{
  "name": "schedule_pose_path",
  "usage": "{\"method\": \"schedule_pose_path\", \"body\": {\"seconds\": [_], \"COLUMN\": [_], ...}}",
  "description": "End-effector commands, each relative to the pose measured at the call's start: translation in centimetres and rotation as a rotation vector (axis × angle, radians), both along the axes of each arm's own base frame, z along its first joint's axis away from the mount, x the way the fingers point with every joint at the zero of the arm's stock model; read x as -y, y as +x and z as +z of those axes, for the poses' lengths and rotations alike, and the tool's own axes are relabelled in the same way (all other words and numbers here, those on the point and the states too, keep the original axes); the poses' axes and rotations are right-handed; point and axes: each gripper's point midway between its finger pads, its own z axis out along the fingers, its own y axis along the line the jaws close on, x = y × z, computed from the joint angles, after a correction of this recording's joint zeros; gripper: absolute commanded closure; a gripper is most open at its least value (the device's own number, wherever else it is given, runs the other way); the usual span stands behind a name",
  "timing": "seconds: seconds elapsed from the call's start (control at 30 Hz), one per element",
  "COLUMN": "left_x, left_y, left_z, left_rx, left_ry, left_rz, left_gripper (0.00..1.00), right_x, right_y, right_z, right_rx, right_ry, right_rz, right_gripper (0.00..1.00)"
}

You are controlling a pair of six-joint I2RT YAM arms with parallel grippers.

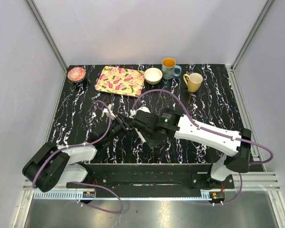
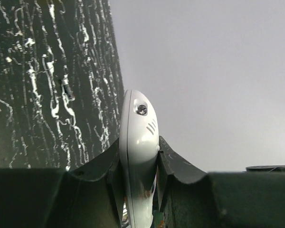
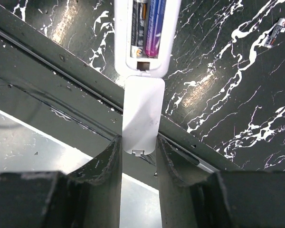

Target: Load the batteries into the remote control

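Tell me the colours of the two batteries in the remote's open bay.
A silver-grey battery and a blue-to-magenta battery; the right wrist view shows them best.

The remote control point(image 3: 157, 66) runs off the right wrist view's top edge.

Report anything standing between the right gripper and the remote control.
Only the white cover that the right gripper itself holds, its far edge at the open battery bay of the remote control. Nothing else visible intervenes; a loose battery lies off to the side on the table.
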Motion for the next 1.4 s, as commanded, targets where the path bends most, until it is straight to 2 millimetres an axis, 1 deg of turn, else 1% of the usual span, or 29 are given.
{"method": "schedule_pose_path", "body": {"seconds": [0.0, 0.03, 0.07, 0.1, 0.13, 0.17, 0.3, 0.43, 0.6, 0.77, 0.93, 1.2, 1.37], "left_x": [0.0, 0.1, 0.2, 0.2, 0.3, 0.4, 0.5, 0.6, 0.8, 1.0, 1.0, 1.0, 1.1], "left_y": [0.0, -0.1, -0.1, -0.3, -0.4, -0.3, -0.5, -0.7, -1.0, -1.5, -1.9, -2.5, -2.8], "left_z": [4.7, 4.8, 4.1, 4.7, 4.7, 4.1, 4.6, 4.9, 5.1, 5.3, 5.9, 6.7, 6.6], "left_rx": [0.112, 0.110, 0.082, 0.106, 0.101, 0.080, 0.095, 0.109, 0.131, 0.151, 0.176, 0.221, 0.232], "left_ry": [-0.208, -0.223, -0.232, -0.259, -0.267, -0.269, -0.292, -0.292, -0.287, -0.283, -0.291, -0.289, -0.271], "left_rz": [0.013, 0.003, -0.003, -0.009, -0.014, -0.019, -0.029, -0.039, -0.049, -0.063, -0.070, -0.081, -0.085], "left_gripper": [1.00, 1.00, 1.00, 1.00, 1.00, 1.00, 1.00, 1.00, 1.00, 1.00, 1.00, 1.00, 1.00], "right_x": [-1.2, -1.4, -1.5, -1.5, -1.5, -1.4, -1.1, -1.6, -1.9, -2.4, -2.8, -2.4, -1.9], "right_y": [0.5, 0.6, 0.7, 0.8, 0.9, 1.0, 1.5, 1.4, 1.8, 1.6, 1.2, 1.4, 1.7], "right_z": [1.8, 1.6, 1.6, 1.6, 1.5, 1.5, 1.2, 0.8, 0.7, 0.6, 0.1, -0.2, -0.5], "right_rx": [0.031, 0.031, 0.033, 0.038, 0.043, 0.042, 0.038, 0.005, -0.012, -0.036, -0.073, -0.084, -0.078], "right_ry": [0.050, 0.044, 0.043, 0.039, 0.036, 0.033, 0.030, 0.047, 0.065, 0.080, 0.072, 0.058, 0.040], "right_rz": [0.016, 0.017, 0.019, 0.017, 0.011, 0.011, -0.004, 0.005, 0.007, 0.027, 0.040, 0.025, 0.018], "right_gripper": [1.00, 1.00, 1.00, 1.00, 1.00, 1.00, 1.00, 1.00, 1.00, 1.00, 1.00, 1.00, 1.00]}}
